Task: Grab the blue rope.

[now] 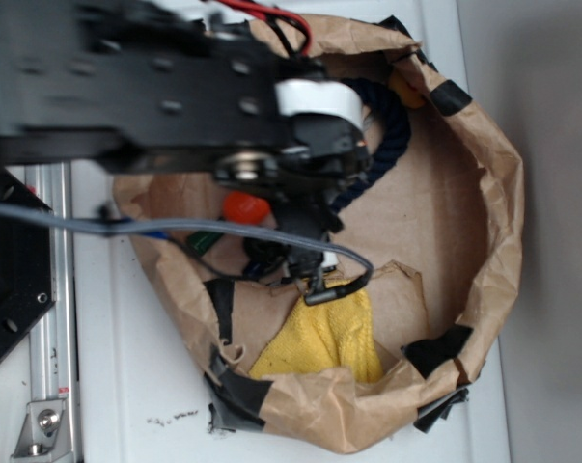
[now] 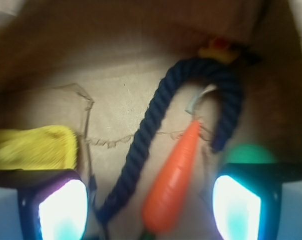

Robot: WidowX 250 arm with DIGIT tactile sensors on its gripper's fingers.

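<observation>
The blue rope (image 2: 145,140) is thick, dark navy and bent like a hook on the brown paper floor; in the exterior view only its curve (image 1: 392,135) shows past the arm. An orange toy carrot (image 2: 172,182) lies beside it, inside the hook. My gripper (image 2: 148,210) hangs above both with its jaws wide open and empty; the rope's long leg and the carrot lie between the glowing fingertips (image 2: 63,212). In the exterior view the black arm hides the gripper (image 1: 291,256).
A crumpled brown paper basin (image 1: 493,231) with black tape walls the scene. A yellow cloth (image 1: 334,333) lies at its near side, also in the wrist view (image 2: 33,147). A yellow-orange toy (image 2: 220,50) sits at the far wall; a green object (image 2: 248,154) is by the right finger.
</observation>
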